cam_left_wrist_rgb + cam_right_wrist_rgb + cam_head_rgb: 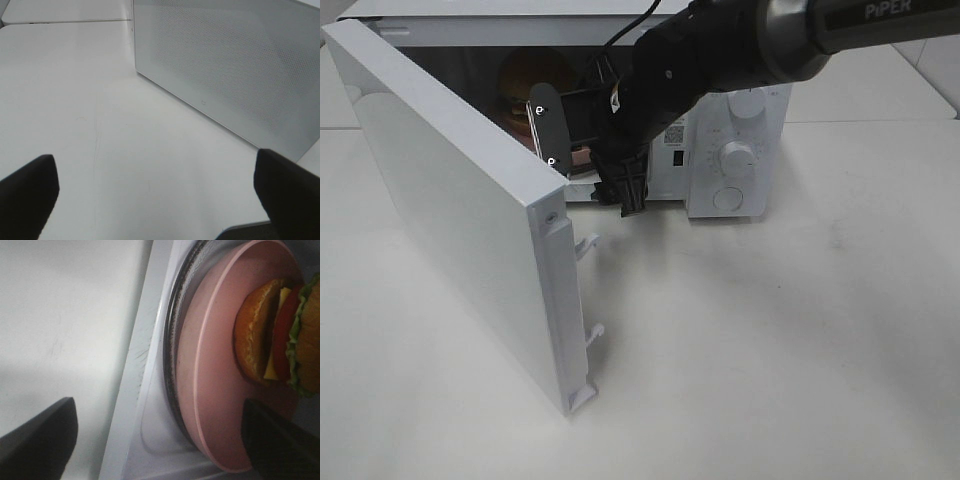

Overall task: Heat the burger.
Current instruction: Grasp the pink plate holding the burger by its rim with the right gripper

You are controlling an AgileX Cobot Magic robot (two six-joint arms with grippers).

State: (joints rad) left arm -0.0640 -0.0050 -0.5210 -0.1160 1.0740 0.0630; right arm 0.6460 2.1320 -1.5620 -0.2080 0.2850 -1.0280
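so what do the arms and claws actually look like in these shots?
The right arm is matte black with a glossy dark grey link lettered "PiPER" in white, and a thin black cable runs over it. Its right claw has flat dark fingers with small white marks. In the wrist views, the left claw and the right claw show only plain black finger tips, no markings.

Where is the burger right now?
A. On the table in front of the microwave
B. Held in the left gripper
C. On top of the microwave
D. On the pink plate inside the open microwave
D: the right wrist view shows the burger sitting on the pink plate inside the microwave, whose door stands open.
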